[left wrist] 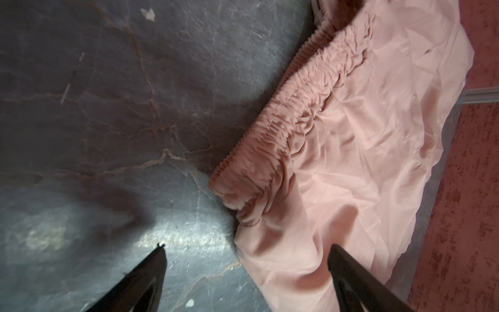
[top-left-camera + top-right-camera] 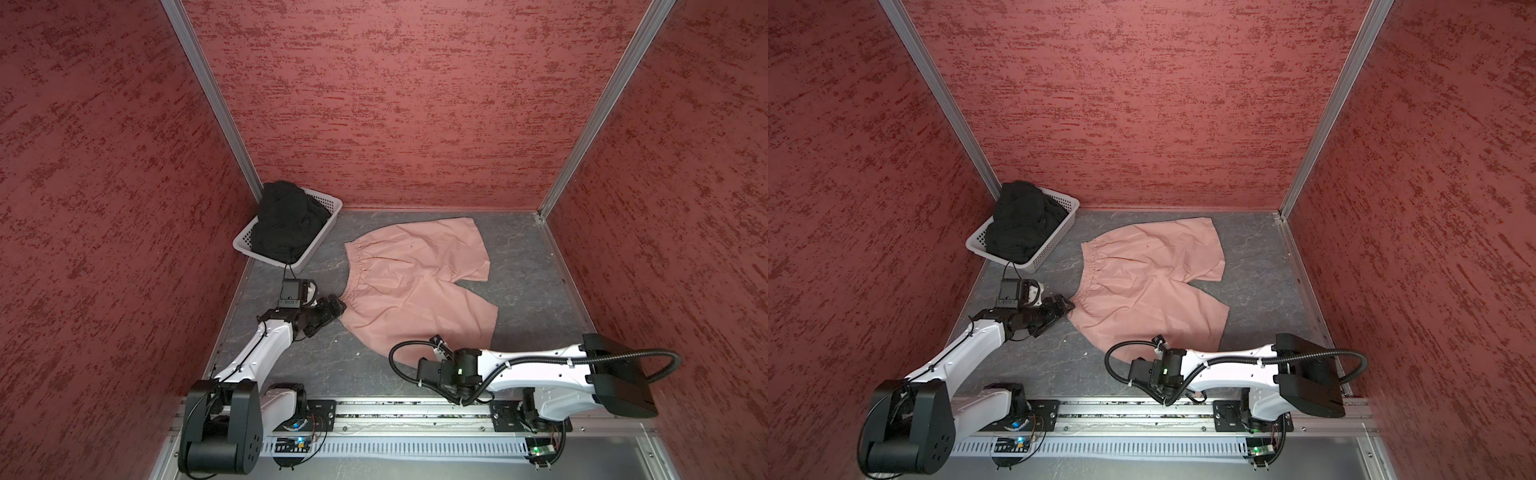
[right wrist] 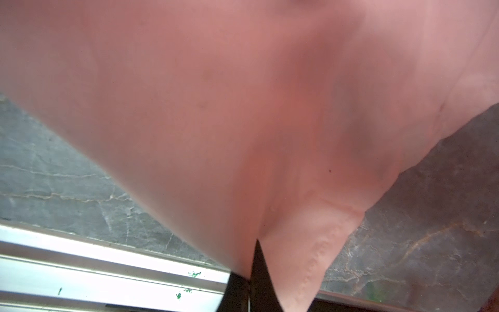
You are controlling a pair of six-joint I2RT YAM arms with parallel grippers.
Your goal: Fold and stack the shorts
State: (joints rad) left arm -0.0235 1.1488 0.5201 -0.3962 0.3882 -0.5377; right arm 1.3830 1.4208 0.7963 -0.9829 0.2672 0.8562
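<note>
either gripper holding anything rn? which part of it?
Right gripper is shut on the pink shorts, pinching the edge of the near leg. Left gripper is open at the waistband's near corner, holding nothing.

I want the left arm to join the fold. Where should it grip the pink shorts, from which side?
The pink shorts' near waistband corner, from the left, where the open left end effector sits. The gathered elastic stands proud there, giving an edge; the right end effector pinches the near hem.
</note>
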